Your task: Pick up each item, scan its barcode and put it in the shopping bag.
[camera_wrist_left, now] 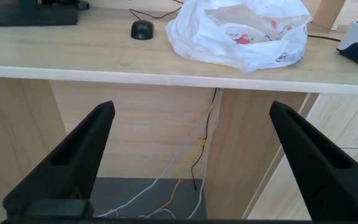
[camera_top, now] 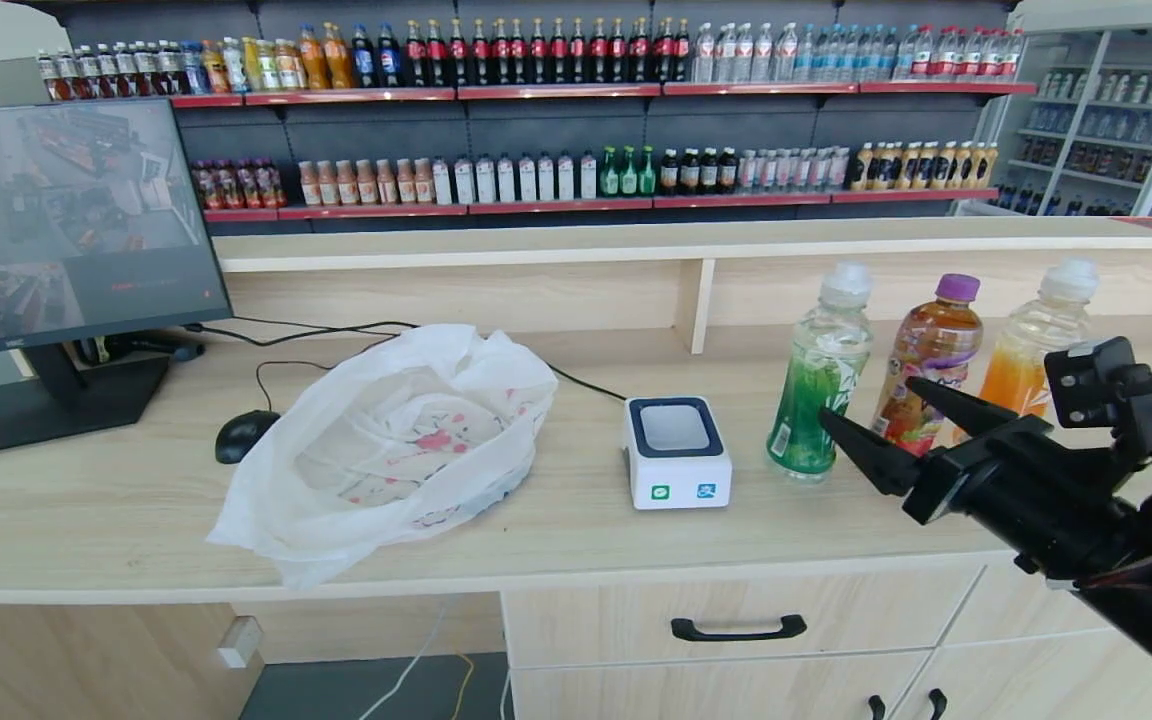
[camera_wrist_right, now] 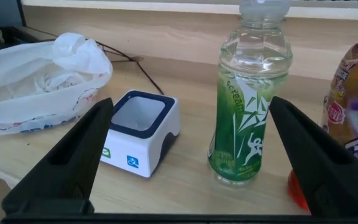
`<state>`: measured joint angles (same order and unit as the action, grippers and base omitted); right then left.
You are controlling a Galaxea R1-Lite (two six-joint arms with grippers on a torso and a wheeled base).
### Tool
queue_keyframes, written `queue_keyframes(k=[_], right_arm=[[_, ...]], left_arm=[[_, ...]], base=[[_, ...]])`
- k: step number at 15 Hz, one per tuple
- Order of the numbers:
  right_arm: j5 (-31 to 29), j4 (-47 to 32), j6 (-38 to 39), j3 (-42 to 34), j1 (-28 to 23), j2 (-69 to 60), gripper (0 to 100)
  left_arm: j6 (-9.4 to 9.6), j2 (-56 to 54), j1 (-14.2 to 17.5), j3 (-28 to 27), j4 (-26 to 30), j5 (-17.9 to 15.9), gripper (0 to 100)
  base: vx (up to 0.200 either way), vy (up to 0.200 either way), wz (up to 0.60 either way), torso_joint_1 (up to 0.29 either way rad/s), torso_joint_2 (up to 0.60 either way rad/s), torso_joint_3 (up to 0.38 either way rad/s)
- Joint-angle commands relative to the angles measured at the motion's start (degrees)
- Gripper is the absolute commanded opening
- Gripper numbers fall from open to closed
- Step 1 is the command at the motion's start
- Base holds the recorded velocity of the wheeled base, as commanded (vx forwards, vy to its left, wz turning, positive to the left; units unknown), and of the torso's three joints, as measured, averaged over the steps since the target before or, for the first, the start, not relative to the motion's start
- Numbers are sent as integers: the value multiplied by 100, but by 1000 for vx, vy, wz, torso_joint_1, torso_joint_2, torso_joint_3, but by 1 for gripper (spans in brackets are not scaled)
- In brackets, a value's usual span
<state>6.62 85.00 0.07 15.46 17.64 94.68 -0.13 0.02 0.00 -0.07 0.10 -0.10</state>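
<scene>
Three bottles stand on the counter at the right: a green-labelled bottle (camera_top: 820, 375) (camera_wrist_right: 248, 99), a purple-capped juice bottle (camera_top: 928, 362) (camera_wrist_right: 354, 118) and an orange drink bottle (camera_top: 1034, 342). The white barcode scanner (camera_top: 677, 452) (camera_wrist_right: 140, 130) sits left of them, and the white shopping bag (camera_top: 398, 440) (camera_wrist_left: 241, 31) (camera_wrist_right: 39, 81) lies open further left. My right gripper (camera_top: 881, 425) (camera_wrist_right: 191, 162) is open, just in front of the green bottle, holding nothing. My left gripper (camera_wrist_left: 191, 162) hangs open below the counter's front edge, empty.
A monitor (camera_top: 66, 230) on its stand and a black mouse (camera_top: 244, 435) (camera_wrist_left: 143, 29) with cables occupy the counter's left. A raised shelf ledge (camera_top: 696, 250) runs behind the bottles. Drawers with black handles (camera_top: 738, 630) sit under the counter. Drink shelves line the back wall.
</scene>
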Motion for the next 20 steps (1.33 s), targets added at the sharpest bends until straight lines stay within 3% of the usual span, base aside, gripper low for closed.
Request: queue_keyframes(k=[1,3,7,20], right_arm=[[-12,-1,45,45,-24,279,100],[-38,-1,54,590,-173,560,100],[-328,-1,160,801,-138,1026,100],[-486,51,265,1530,-173,1790,100]], left_arm=[[-4,-2,9,-1,-1,1,100],[-4,-2,0,-1,-1,1,100],[-4,-2,0,-1,-1,1,100],[-4,-2,9,-1,-1,1,100]], base=[[0,0,0,0,0,0],[0,0,0,0,0,0],[0,0,0,0,0,0],[0,0,0,0,0,0]])
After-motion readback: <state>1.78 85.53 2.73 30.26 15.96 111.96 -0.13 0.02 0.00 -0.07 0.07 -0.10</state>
